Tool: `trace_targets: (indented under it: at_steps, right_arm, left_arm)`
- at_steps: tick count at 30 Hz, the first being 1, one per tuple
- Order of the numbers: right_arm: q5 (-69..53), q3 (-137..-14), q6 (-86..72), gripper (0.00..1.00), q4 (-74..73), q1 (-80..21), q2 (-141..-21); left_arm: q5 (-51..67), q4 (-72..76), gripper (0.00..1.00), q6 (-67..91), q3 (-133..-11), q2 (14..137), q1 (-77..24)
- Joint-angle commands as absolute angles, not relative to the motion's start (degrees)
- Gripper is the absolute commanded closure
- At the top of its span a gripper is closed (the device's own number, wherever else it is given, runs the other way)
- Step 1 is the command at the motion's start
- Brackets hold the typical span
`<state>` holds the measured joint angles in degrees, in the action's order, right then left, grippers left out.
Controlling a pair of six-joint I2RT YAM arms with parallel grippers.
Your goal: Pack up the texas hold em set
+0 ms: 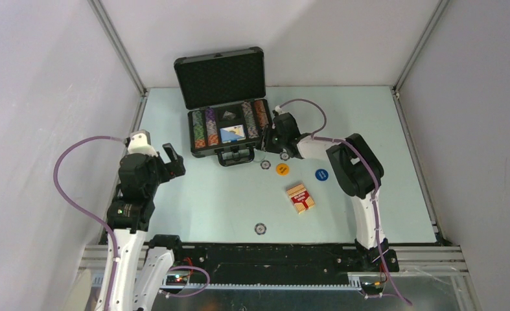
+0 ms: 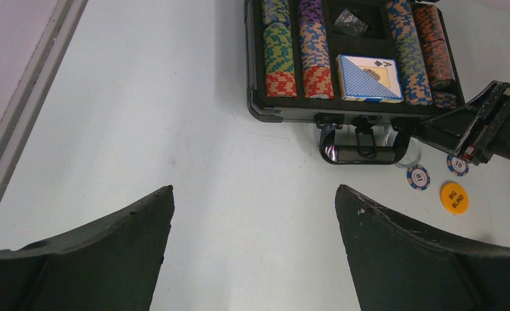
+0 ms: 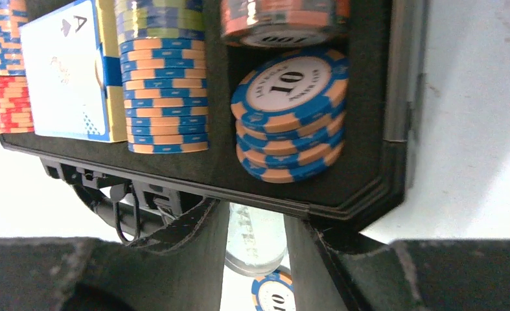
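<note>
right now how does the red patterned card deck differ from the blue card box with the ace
Colour: the red patterned card deck is red and cream, the blue card box with the ace blue and white. Place: the red deck lies loose on the table, the blue box inside the black hard briefcase. Pose: the red deck lies askew to the briefcase, the blue box squared with it. Both lie flat.

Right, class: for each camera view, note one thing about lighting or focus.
Top external: even, soft light, table barely shadowed. Left wrist: case sharp, left pincer a dark, soft-edged silhouette. Right wrist: blue chip stack crisp, clear button inside the right pincer blurred, bare table washed out white.
</note>
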<state>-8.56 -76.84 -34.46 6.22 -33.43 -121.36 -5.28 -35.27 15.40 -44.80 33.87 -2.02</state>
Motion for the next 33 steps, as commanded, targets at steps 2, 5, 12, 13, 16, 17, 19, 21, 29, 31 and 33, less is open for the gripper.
trace_targets:
  at_steps: [2, 5, 12, 13, 16, 17, 19, 21, 29, 31, 33]
  right_arm:
    - [-13.94, -78.85, -33.55, 0.61, 9.54, -34.19, -124.00]
    - [-16.16, -78.80, -32.61, 0.62, 9.04, -34.71, -123.66]
    - [-16.56, -75.18, -32.11, 0.63, 9.53, -35.82, -120.90]
    - [-17.13, -74.56, -32.05, 0.64, 10.05, -36.13, -120.74]
    - [-18.59, -74.29, -31.10, 0.64, 10.14, -37.30, -120.66]
    - [-18.70, -74.29, -30.76, 0.64, 9.83, -37.55, -120.67]
    - [-18.79, -74.27, -29.99, 0.65, 8.92, -38.42, -120.75]
    - [-18.81, -73.83, -29.31, 0.65, 8.43, -39.38, -120.65]
    - [-18.48, -68.04, -29.99, 0.67, 11.61, -41.71, -117.97]
    - [-18.50, -67.67, -29.74, 0.67, 11.72, -42.20, -118.02]
    - [-18.50, -67.62, -29.25, 0.67, 11.52, -42.75, -118.11]
  left_arm:
    - [-4.05, -34.38, 0.02, 14.06, -45.43, 34.10, -2.24]
    - [-4.00, -34.41, 0.02, 14.06, -45.40, 34.08, -2.28]
    - [-3.75, -34.44, 0.02, 13.97, -45.43, 34.39, -2.28]
    - [-3.60, -34.40, 0.02, 13.97, -45.41, 34.38, -2.29]
    - [-3.44, -34.37, 0.02, 13.95, -45.32, 34.44, -2.22]
    - [-3.39, -34.33, 0.02, 13.96, -45.34, 34.45, -2.27]
    - [-3.35, -34.36, 0.02, 13.97, -45.35, 34.41, -2.28]
    - [-3.30, -34.36, 0.02, 13.97, -45.35, 34.45, -2.24]
    - [-3.00, -34.37, 0.02, 13.97, -45.35, 34.43, -2.28]
    - [-2.95, -34.32, 0.02, 13.97, -45.31, 34.49, -2.28]
    - [-2.91, -34.35, 0.02, 13.97, -45.35, 34.50, -2.29]
